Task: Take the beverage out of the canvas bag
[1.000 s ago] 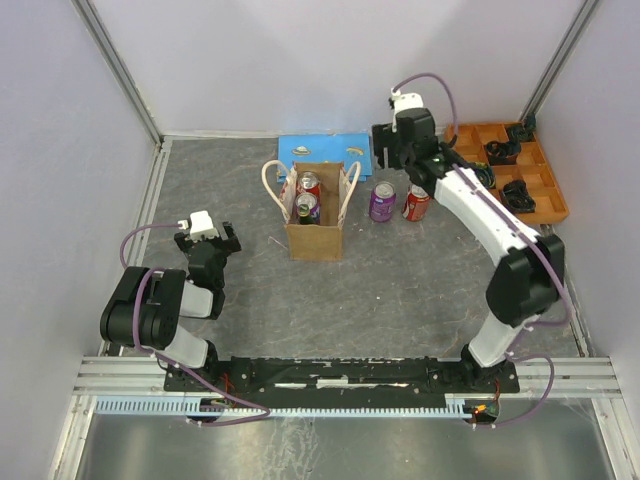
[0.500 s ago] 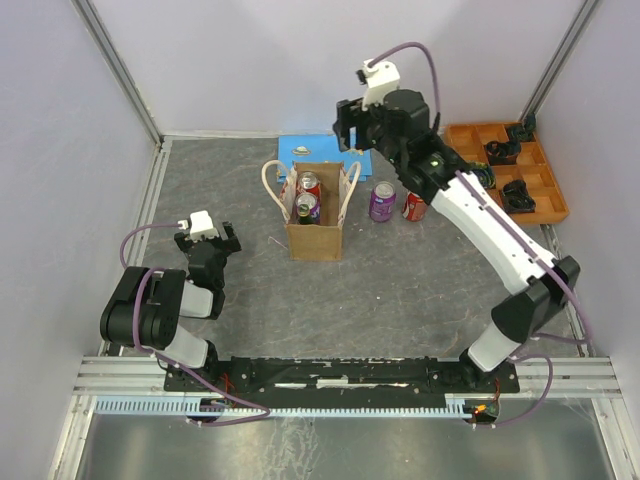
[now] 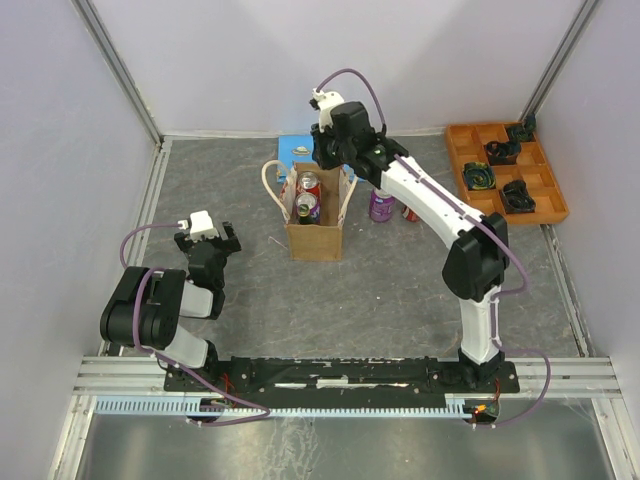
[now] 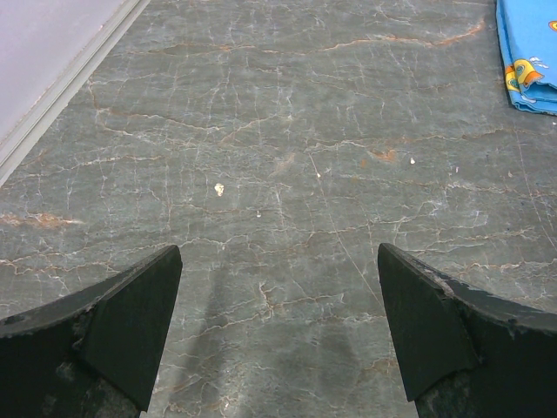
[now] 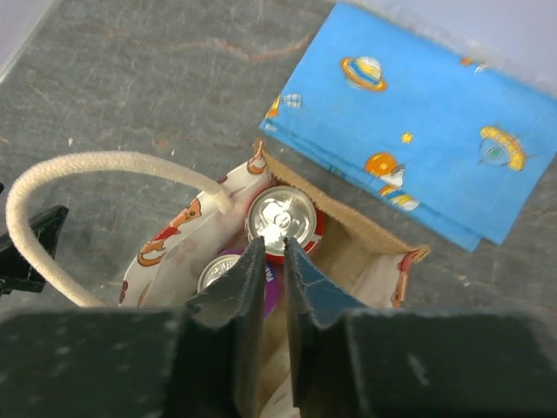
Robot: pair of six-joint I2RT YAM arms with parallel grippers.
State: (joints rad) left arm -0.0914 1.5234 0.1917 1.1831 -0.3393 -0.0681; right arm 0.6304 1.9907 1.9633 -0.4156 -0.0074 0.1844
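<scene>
The tan canvas bag [image 3: 315, 238] stands upright mid-table with cream rope handles [image 5: 83, 165]. Inside it are a red beverage can [image 3: 311, 184] and a purple one [image 3: 307, 207]; the right wrist view shows the red can's silver top [image 5: 283, 218] and the purple can [image 5: 218, 272] beside it. My right gripper [image 3: 322, 158] hovers over the bag's open mouth. Seen from its own wrist, the right gripper [image 5: 277, 245] is shut with nothing between its fingers, tips just above the red can. My left gripper [image 3: 207, 240] rests open low at the left, far from the bag, over bare floor [image 4: 278, 261].
A folded blue cloth [image 3: 300, 148] with planet prints lies behind the bag. A purple can [image 3: 381, 205] and a red can [image 3: 409, 212] stand on the table right of the bag, partly under my right arm. An orange compartment tray [image 3: 545, 190] sits at the back right.
My right arm swung left from above the two loose cans to over the bag's mouth, and its jaws closed. The left arm has not moved.
</scene>
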